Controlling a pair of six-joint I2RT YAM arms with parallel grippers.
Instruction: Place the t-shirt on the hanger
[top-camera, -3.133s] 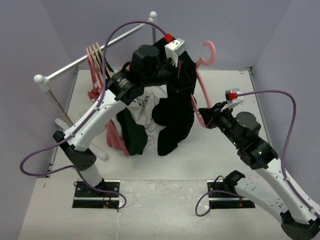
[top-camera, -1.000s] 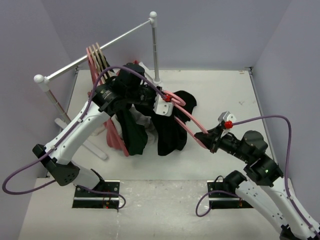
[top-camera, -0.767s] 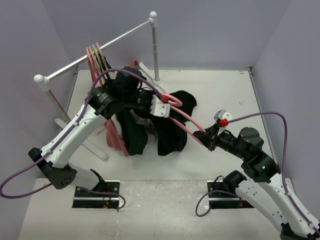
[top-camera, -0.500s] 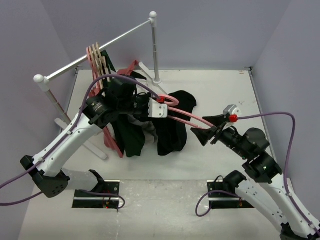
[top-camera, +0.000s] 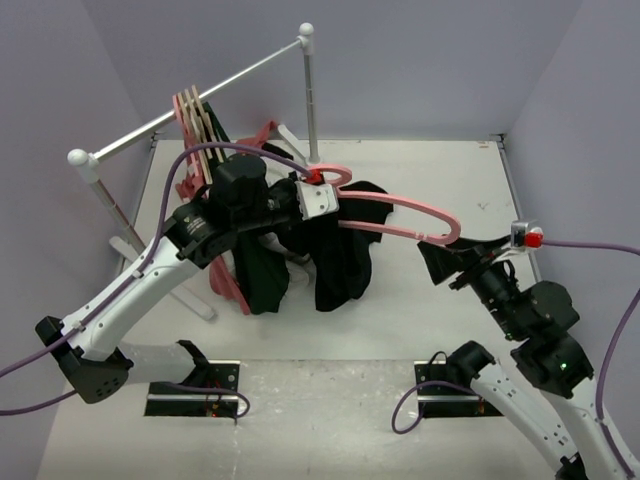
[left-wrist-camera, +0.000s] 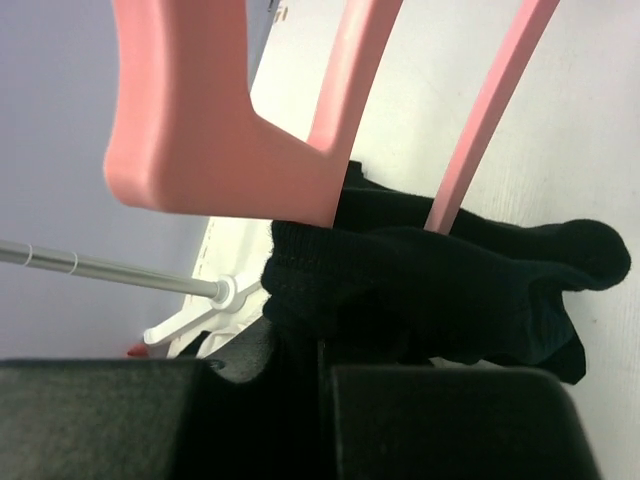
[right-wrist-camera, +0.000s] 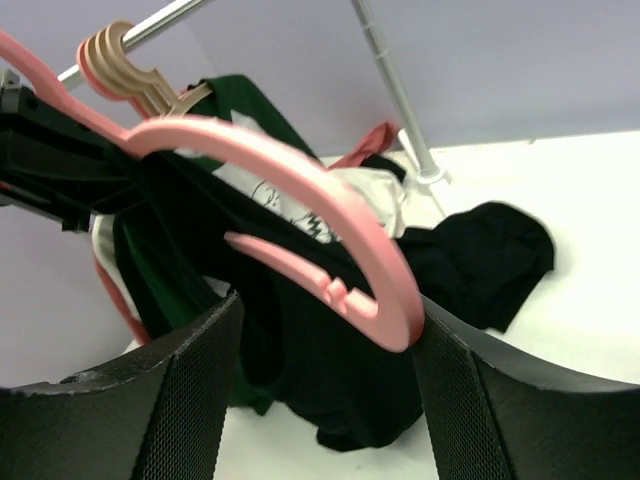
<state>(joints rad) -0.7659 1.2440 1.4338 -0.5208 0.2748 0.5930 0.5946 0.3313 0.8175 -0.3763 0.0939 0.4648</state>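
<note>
The pink hanger (top-camera: 400, 207) hangs in the air, running from its hook by my left gripper (top-camera: 318, 200) to its far end just above my right gripper (top-camera: 458, 258). The black t-shirt (top-camera: 345, 260) droops from the hanger's left part down to the table. In the left wrist view my left gripper (left-wrist-camera: 322, 350) is shut on the t-shirt's (left-wrist-camera: 450, 290) black fabric, with the hanger (left-wrist-camera: 190, 120) just beyond. In the right wrist view my right gripper (right-wrist-camera: 330, 320) is open. The hanger's (right-wrist-camera: 290, 160) curved end sits between its fingers, close to the right one, above the t-shirt (right-wrist-camera: 330, 370).
A clothes rail (top-camera: 190, 110) with pale beige hangers (top-camera: 195, 120) crosses the back left, and its upright pole (top-camera: 310, 90) stands behind the left gripper. A dark green garment (top-camera: 265, 280) and a white printed shirt (right-wrist-camera: 300, 215) hang beside the t-shirt. Walls close in on both sides.
My right gripper has opened, let go of the hanger's end and drawn back to the right. The left gripper has shifted down and back, so the hanger now lies more level.
</note>
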